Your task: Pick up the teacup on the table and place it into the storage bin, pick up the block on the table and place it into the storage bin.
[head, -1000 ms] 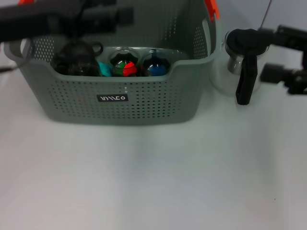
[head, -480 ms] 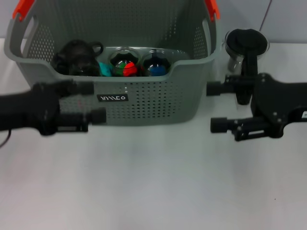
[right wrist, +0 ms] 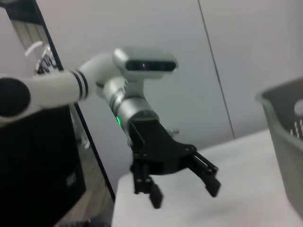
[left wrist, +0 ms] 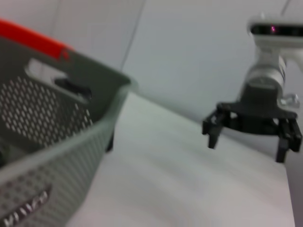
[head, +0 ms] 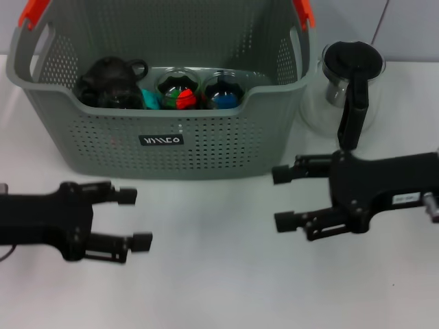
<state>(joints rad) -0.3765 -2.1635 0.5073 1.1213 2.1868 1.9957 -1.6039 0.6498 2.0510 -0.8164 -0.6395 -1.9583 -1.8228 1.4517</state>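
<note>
The grey perforated storage bin (head: 171, 140) stands at the back of the white table (head: 219, 288). Inside it are a black teapot (head: 110, 82), a teal block (head: 149, 98) and two glass teacups: one (head: 177, 90) holds red and green pieces, the other (head: 223, 94) a blue piece. In front of the bin's left corner, my left gripper (head: 135, 218) hovers open and empty. Below the bin's right corner, my right gripper (head: 281, 197) is also open and empty. The right wrist view shows the left gripper (right wrist: 182, 189), and the left wrist view shows the right gripper (left wrist: 253, 127).
A clear glass pitcher with a black lid and handle (head: 346, 89) stands just right of the bin, behind my right arm. The bin's orange handle clips (head: 302, 12) sit at its top corners. Bare tabletop lies between the two grippers.
Both arms came down and toward the table's front. The left left the space over the bin; the right moved inward from beside the pitcher. Both stay open.
</note>
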